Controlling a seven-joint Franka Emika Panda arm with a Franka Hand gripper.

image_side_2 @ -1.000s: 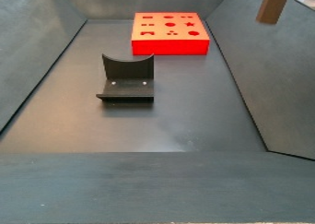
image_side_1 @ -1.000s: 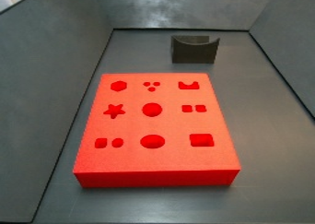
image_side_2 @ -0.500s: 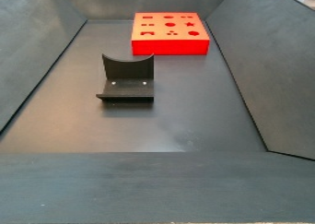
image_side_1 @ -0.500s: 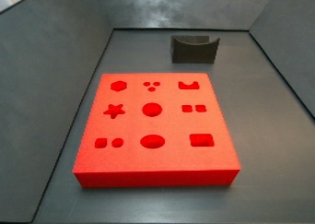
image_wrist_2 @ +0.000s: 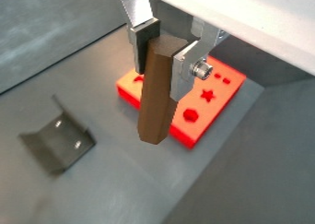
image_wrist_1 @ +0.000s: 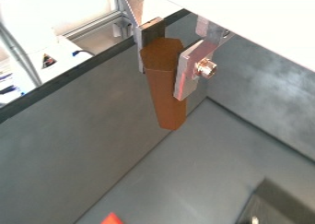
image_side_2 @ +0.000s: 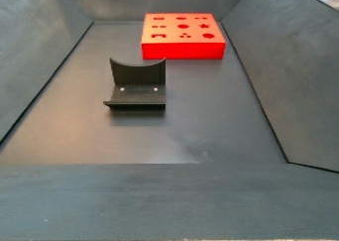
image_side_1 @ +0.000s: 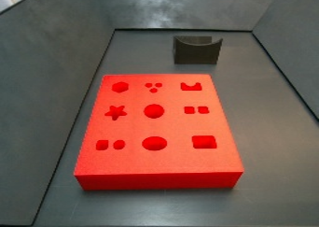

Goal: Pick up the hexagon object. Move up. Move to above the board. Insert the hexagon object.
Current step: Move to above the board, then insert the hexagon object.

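Observation:
My gripper [image_wrist_1: 165,57] [image_wrist_2: 164,54] is shut on the hexagon object [image_wrist_1: 164,89] [image_wrist_2: 155,99], a slim brown peg that hangs down between the silver fingers. It shows in both wrist views and is out of both side views. The red board [image_side_1: 156,128] [image_side_2: 183,36] lies flat on the floor with its shaped recesses open. In a wrist view the board [image_wrist_2: 204,103] lies far below the peg, partly hidden behind it. The gripper is high above the floor.
The dark fixture [image_side_2: 135,84] [image_side_1: 197,49] stands on the floor apart from the board; it also shows in a wrist view [image_wrist_2: 55,143]. Grey walls [image_side_1: 56,53] enclose the floor on all sides.
One second ago the brown peg showed at the upper right corner of a side view. It has since left that view. Board and fixture have not moved.

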